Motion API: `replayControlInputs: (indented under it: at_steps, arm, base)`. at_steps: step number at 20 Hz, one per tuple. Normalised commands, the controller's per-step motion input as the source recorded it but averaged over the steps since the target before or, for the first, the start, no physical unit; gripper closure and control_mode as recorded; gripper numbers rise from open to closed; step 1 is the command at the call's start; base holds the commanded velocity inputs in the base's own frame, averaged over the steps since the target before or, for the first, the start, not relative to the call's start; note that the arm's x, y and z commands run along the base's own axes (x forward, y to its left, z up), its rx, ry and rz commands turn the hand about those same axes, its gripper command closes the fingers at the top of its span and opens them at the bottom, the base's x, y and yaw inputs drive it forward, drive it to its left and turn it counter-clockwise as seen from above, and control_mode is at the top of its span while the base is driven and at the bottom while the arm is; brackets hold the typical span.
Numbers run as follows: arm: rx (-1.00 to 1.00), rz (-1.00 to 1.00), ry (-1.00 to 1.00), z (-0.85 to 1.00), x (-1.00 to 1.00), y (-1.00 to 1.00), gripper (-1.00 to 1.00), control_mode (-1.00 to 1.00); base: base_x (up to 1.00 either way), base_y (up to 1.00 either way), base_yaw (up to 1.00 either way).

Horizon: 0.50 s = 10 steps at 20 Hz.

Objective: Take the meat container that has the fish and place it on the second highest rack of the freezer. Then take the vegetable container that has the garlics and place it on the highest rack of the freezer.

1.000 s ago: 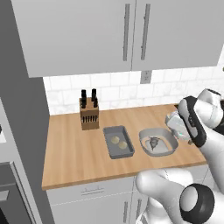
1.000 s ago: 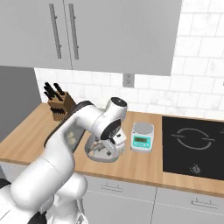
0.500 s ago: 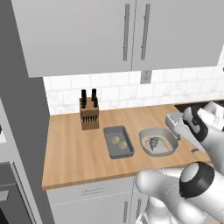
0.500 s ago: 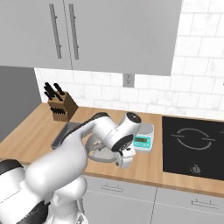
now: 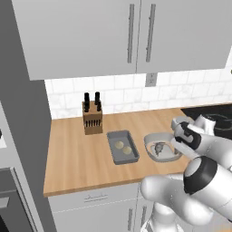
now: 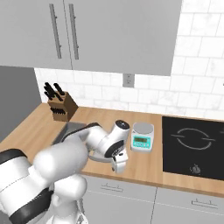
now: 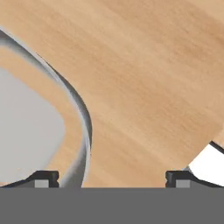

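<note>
From my station I had the gripper spread wide and holding nothing, hanging low over the wooden counter at the right-hand edge of the meat container. In the hand view one finger tip stood over the dish's rim and the other over bare wood, so the jaws straddled that edge without touching it, as far as I could judge. The dish sat on the counter near its front edge, just beside the vegetable container on its left, the two close but apart. The fish lay in the middle of the pale dish; the garlics lay side by side in the dark tray. A knife block stood behind them by the tiled wall, and in the right base view a small kitchen scale sat just beyond the arm, next to the black hob.

I judged the dish light and rigid, with a smooth, probably slick surface, and shallow enough that the fish could slide out if it tipped. The wide rim looked like the only sensible place to pinch: one finger outside and under the lip, one inside, well clear of the fish. Held by one edge it would want to droop, so I reckoned on a firm, deep bite and a level carry to the freezer
</note>
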Motion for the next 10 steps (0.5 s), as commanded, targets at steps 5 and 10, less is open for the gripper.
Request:
replayControlInputs:
  at_steps: [5,10]
  arm:
    - [0.0,-0.01,0.0,-0.05,0.13,0.0,1.0,-1.0]
    - [0.0,0.0,0.0,0.0,0.0,0.06,1.0,-1.0]
  base:
    - [0.0,0.0,0.0]
    - [0.0,0.0,0.0]
